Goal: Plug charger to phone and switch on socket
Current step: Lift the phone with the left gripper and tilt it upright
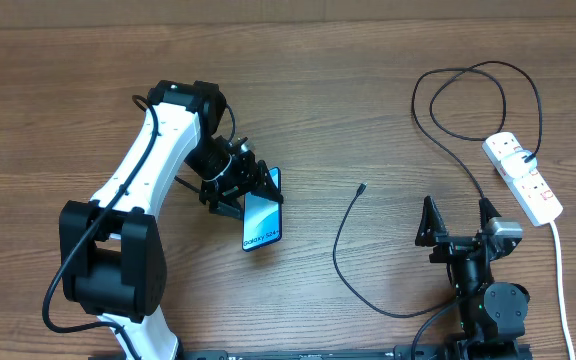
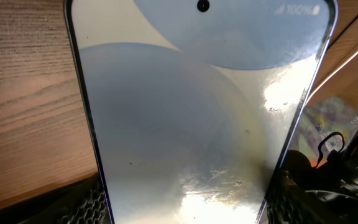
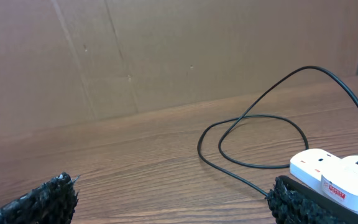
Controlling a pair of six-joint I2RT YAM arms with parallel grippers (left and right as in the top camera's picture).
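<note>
My left gripper (image 1: 254, 190) is shut on the phone (image 1: 263, 217), its fingers pressing the two long edges. The phone's light blue screen faces up, with dark text at the near end. In the left wrist view the phone (image 2: 197, 118) fills the picture between the left gripper's (image 2: 185, 206) pads. The charger (image 1: 338, 245) is a thin black cable lying on the table, with its free tip (image 1: 363, 186) right of the phone. The socket (image 1: 524, 177) lies at the far right with a white plug in it. My right gripper (image 1: 458, 213) stands open and empty near the front edge.
A thick white cord (image 1: 560, 275) runs from the socket toward the front edge. The black cable loops (image 1: 473, 85) behind the socket. In the right wrist view the socket (image 3: 328, 175) and cable (image 3: 253, 118) lie just ahead, right of the right gripper (image 3: 176, 200).
</note>
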